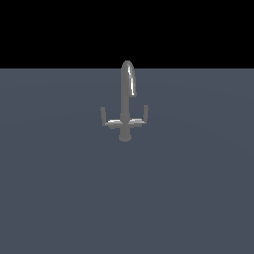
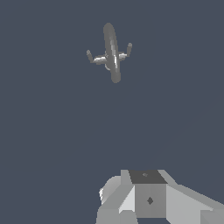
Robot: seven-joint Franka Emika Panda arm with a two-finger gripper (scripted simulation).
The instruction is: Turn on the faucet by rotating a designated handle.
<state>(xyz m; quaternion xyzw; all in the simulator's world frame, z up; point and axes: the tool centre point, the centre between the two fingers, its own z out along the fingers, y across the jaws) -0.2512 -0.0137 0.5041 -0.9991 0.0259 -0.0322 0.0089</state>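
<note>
A: Going from the exterior view's left, what stands on the floor [image 1: 59, 198]?

B: Only flat blue-grey ground until the middle. There the faucet [image 1: 126, 101] stands upright, small, grey and metallic. Its first part from the left is the left-hand arm [image 1: 108, 119], a thin L-shaped lever with an upturned tip. Then comes the central post with a round base, and a tall arched spout with a bright highlight down its curve.

A: And the handle?

B: The handle [image 1: 141, 117] is the matching arm on the exterior view's right, short and thin, its tip also turned up. Both arms sit level with each other, low on the post.

A: What does the wrist camera add?

B: It looks down on the faucet [image 2: 112, 53] from above, so the spout appears as a long oval with the arms splayed to each side; the handle [image 2: 125, 51] is the one with its tip toward the right there. It also shows the gripper [image 2: 146, 199], pale and blocky, which the exterior view lacks entirely. It is well apart from the faucet.

A: Is it open?

B: I cannot tell; the fingertips are out of frame. Nothing shows in its grasp.
</note>
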